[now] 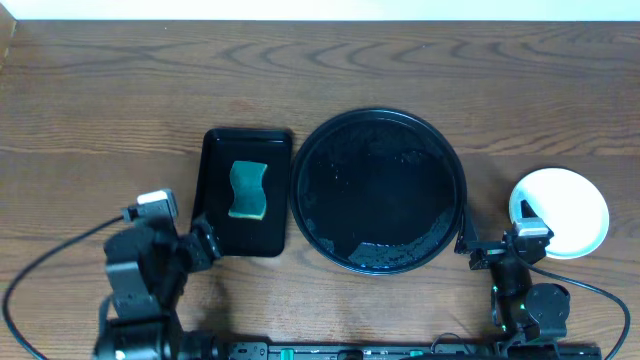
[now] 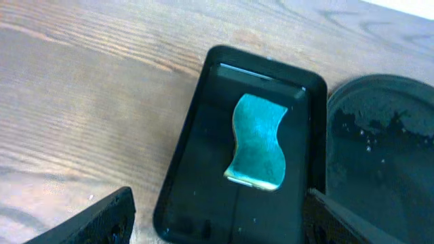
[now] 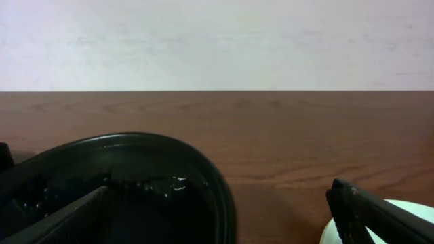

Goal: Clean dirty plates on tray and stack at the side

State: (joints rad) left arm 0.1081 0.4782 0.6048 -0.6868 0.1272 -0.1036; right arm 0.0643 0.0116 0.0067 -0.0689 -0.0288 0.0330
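The round black tray point(image 1: 380, 113) lies mid-table with no plates on it; its glossy floor shows a wet sheen. In the right wrist view its rim point(image 3: 203, 166) fills the lower left. A pale white plate point(image 1: 565, 205) rests on the table right of the tray; from above I cannot tell whether others lie under it. Its edge point(image 3: 413, 210) shows at the lower right. My right gripper point(image 1: 495, 245) point(image 3: 220, 227) stands open between tray and plate, holding nothing. My left gripper point(image 1: 200, 243) point(image 2: 217, 234) is open and empty at the near end of the small rectangular tray.
A small rectangular black tray point(image 1: 215, 190) point(image 2: 196, 135) sits left of the round tray with a teal-green sponge point(image 1: 248, 190) point(image 2: 258, 142) in it. Cables trail from both grippers' wrists out to the sides. A pale wall borders the far side.
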